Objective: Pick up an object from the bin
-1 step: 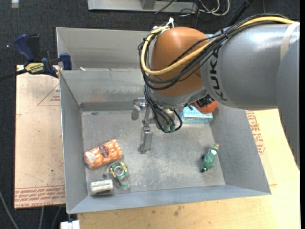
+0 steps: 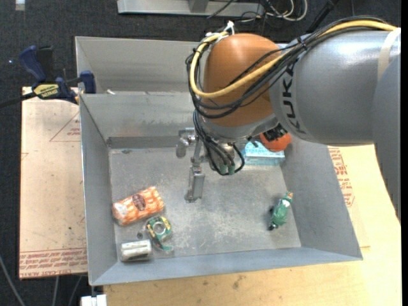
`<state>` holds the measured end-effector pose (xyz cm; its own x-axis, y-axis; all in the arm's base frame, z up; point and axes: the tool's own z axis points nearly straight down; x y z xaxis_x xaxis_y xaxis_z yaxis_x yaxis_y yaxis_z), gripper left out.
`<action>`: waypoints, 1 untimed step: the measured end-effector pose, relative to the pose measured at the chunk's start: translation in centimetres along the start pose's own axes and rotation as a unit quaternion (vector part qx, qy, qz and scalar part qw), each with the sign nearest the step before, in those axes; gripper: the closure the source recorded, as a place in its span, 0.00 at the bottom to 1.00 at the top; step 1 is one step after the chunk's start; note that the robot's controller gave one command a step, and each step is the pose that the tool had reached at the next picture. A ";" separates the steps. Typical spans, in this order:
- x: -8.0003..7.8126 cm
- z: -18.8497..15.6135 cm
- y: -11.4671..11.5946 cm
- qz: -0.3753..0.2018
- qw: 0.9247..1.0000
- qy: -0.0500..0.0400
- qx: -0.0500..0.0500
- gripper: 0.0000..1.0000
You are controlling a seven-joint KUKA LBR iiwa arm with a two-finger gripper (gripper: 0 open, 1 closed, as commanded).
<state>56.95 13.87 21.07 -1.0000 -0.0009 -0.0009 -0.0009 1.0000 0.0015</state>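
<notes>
Orange packet point(image 2: 137, 207) lay on the floor of the grey bin point(image 2: 95, 171) toward the view's lower left, with a small green-and-yellow item point(image 2: 158, 228) and a silver cylinder point(image 2: 136, 250) just beside it. The gripper point(image 2: 194, 187) hung low over bare floor near the bin's middle, apart from the packet. Whether it was open or closed could not be told, but it held nothing.
</notes>
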 end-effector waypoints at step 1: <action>1.9 3.1 3.1 -0.026 1.000 -0.003 0.001 0.00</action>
<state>55.08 17.02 18.00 -0.9986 -0.0529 -0.0077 -0.0529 0.9986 0.0001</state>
